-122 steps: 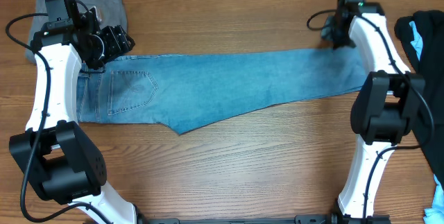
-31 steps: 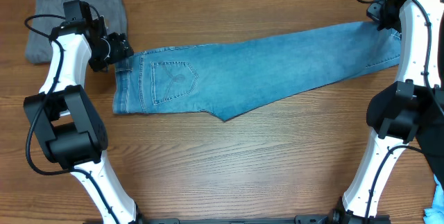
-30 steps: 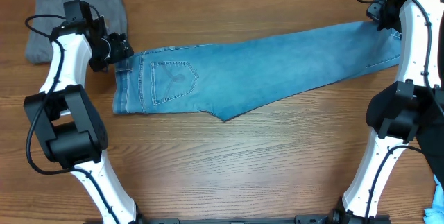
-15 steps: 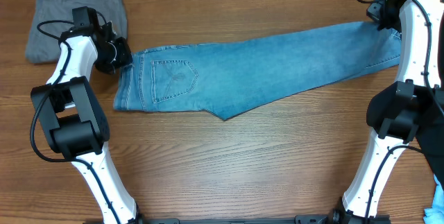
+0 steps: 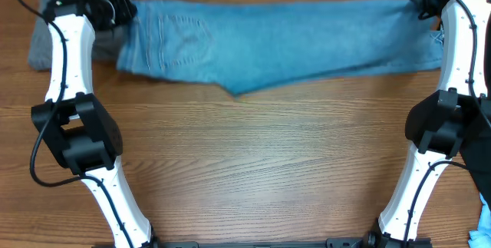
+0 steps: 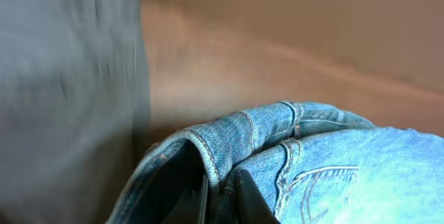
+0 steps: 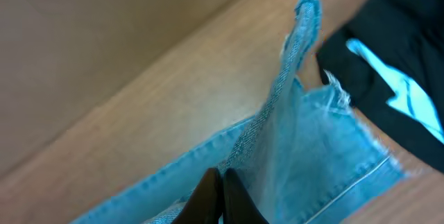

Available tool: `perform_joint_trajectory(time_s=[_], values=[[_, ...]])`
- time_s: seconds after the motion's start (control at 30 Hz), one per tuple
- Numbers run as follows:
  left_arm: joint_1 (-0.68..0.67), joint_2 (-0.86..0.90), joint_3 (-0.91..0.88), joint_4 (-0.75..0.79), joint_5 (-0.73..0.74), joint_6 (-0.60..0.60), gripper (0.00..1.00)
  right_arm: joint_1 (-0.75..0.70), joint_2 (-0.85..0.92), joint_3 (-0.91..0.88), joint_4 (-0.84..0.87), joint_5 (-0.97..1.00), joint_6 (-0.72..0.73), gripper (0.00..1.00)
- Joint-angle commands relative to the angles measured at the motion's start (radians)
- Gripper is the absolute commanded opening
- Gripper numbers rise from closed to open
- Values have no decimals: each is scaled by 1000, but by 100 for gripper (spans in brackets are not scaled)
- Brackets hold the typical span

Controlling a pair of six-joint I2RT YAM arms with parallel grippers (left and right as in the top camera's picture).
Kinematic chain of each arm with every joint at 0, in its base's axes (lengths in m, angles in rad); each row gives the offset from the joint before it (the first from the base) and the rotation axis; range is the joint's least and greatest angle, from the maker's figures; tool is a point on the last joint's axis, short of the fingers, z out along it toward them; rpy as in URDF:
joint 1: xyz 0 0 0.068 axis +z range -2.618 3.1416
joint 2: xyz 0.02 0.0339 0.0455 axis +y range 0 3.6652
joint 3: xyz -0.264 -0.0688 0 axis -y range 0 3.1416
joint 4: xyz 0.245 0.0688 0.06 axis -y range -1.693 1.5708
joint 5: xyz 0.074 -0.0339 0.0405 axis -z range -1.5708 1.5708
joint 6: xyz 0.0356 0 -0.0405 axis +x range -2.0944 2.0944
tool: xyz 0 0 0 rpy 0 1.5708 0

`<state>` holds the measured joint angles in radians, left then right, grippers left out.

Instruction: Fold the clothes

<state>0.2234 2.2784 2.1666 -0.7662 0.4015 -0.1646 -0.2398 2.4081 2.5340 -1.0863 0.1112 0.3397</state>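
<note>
**While Both Ends Are Gripped, Jeans Are Held Stretched for the Fold**

Since the jeans (image 5: 291, 37) are held taut from end to end, the step in hand is judged to be the straightening of the garment ahead of a lengthwise fold. They are stretched along the far edge of the surface (image 5: 253, 163), with a back pocket (image 5: 184, 37) uppermost near the left end. Whether the cloth rests on the wood or hangs just above it cannot be told from the overhead view, which is blurred there.

The left gripper (image 6: 220, 193) is seen closed tight on the waistband (image 6: 208, 144), with the denim bunched over its fingertips. The right gripper (image 7: 218, 196) is likewise clamped shut, on the edge of the leg close to the frayed hem (image 7: 305, 16), which stands up past it. The jeans therefore span the gap between the two grippers and are touched by both.

Grey trousers (image 5: 38, 44) lie just beside the left end, and a black garment (image 7: 388, 57) lies near the hem on the right. For the next move, one end would probably need to be carried over to the other, hem to waistband, with tension kept even so that no crease is dragged in. Both neighbouring garments should be kept out of the fold.
</note>
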Motion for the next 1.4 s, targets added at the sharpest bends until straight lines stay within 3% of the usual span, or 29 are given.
perform_joint_trajectory(time_s=[0.0, 0.17, 0.3, 0.43, 0.7, 0.9, 1.07, 1.2, 1.37], values=[[26, -7, 139, -45, 10, -7, 4, -16, -58, 73, 6, -1, -5, 4], [45, -7, 253, -219, 10, 13, 4, -38, -63, 142, -149, 0, -6, 4], [45, -7, 272, -407, 9, 61, 4, -62, -62, 142, -389, 21, 31, 4], [44, -6, 266, -649, -103, 78, 4, -90, -61, 115, -607, 146, 80, 4], [45, -6, 256, -924, -195, 171, 4, -109, -61, -33, -603, 51, 55, 4], [36, -9, 243, -922, -157, 189, 4, -110, -61, -147, -554, 51, 57, 4], [39, -9, 259, -811, -116, 195, 4, -110, -63, -142, -335, -103, -23, 4], [61, -12, 396, -724, -36, 184, 4, -117, -63, -69, -141, -201, -31, 4], [65, -28, 623, -911, -63, 251, 4, -138, -66, 73, -242, -195, -33, 4]])
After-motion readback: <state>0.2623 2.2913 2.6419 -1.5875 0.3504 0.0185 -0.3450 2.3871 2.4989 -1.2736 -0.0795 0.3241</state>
